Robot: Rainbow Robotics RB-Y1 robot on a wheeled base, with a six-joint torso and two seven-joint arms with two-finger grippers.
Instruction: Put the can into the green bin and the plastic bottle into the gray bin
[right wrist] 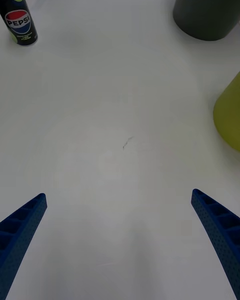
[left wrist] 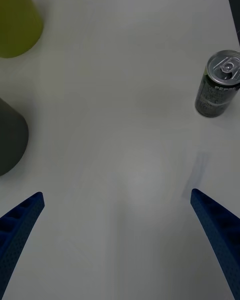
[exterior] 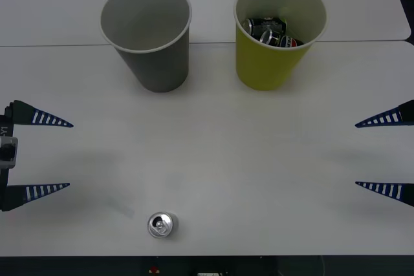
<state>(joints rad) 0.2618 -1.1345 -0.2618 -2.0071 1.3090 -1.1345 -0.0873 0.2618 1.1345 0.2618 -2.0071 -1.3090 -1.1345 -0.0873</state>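
A small Pepsi can [exterior: 160, 225] [right wrist: 19, 13] [left wrist: 218, 84] stands upright near the table's front edge, left of centre. At the back stand the gray bin [exterior: 148, 34] [right wrist: 207, 7] [left wrist: 10, 135], nothing visible inside it, and the green bin [exterior: 278, 35] [right wrist: 229, 112] [left wrist: 16, 21], which holds several cans. My left gripper [exterior: 57, 155] [left wrist: 117, 245] hovers open at the left edge, well left of the can. My right gripper [exterior: 372, 153] [right wrist: 119, 242] hovers open at the right edge. No plastic bottle is in view.
The white table [exterior: 220, 159] has a seam running behind the two bins. Open surface lies between the grippers and in front of the bins. The front edge runs just below the can.
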